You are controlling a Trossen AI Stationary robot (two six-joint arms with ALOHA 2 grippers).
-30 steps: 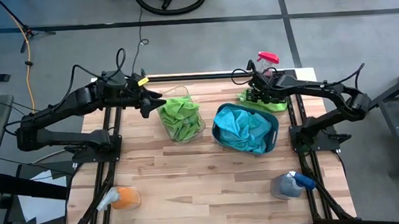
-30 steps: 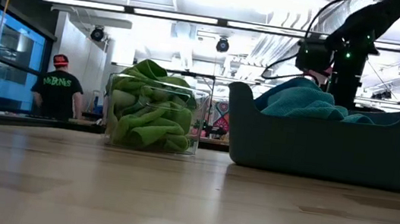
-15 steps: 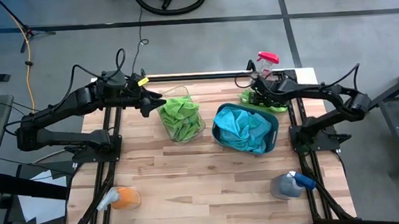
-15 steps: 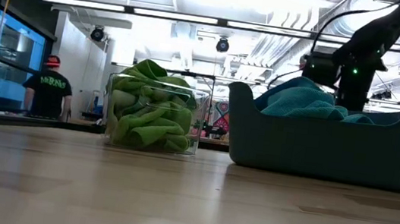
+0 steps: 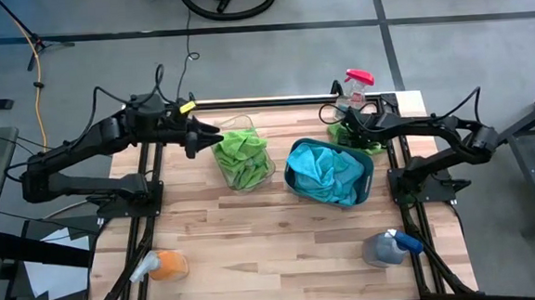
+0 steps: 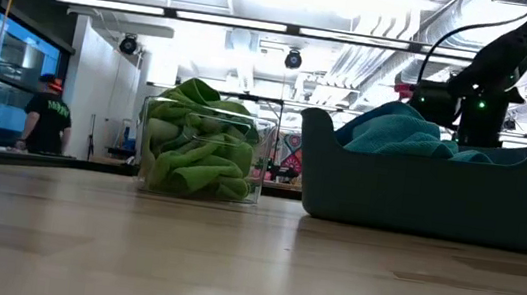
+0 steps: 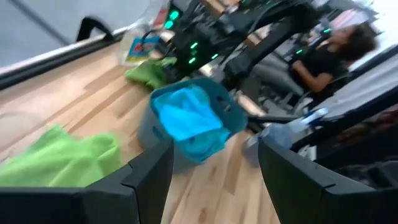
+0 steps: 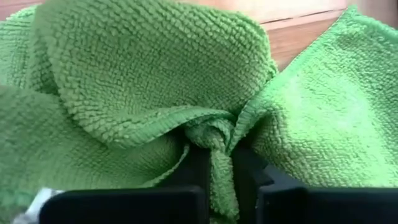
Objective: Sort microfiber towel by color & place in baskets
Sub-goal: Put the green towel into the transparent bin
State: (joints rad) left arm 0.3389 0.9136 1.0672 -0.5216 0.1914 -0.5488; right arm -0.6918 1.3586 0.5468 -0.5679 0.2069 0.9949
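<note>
A loose green microfiber towel (image 5: 370, 142) lies on the table's far right corner, with my right gripper (image 5: 346, 132) shut on it. It fills the right wrist view (image 8: 149, 68). The clear basket (image 5: 243, 157) holds green towels, and the teal basket (image 5: 330, 172) beside it holds blue towels (image 6: 396, 132). My left gripper (image 5: 207, 136) hangs open above the table just left of the clear basket, with nothing between its fingers (image 7: 149, 180). My right gripper pinches a gathered ridge of the green towel (image 8: 214, 138) between its two fingers (image 8: 194, 163). Several layers are puckered together there. The fingers come slanting down from the table's right side. The rest of the towel lies slack on the table around them.
A red-capped spray bottle (image 5: 356, 83) stands at the far edge behind the green towel. An orange bottle (image 5: 163, 265) lies at the near left, and a grey-blue one (image 5: 390, 247) at the near right. Bare wood (image 5: 263, 225) stretches in front of the baskets. A person (image 6: 49, 116) walks in the room behind.
My right gripper has sunk down onto the green towel and edged toward the near edge. The towel, spread flat a second ago, is now drawn into a smaller bunch under the fingers.
</note>
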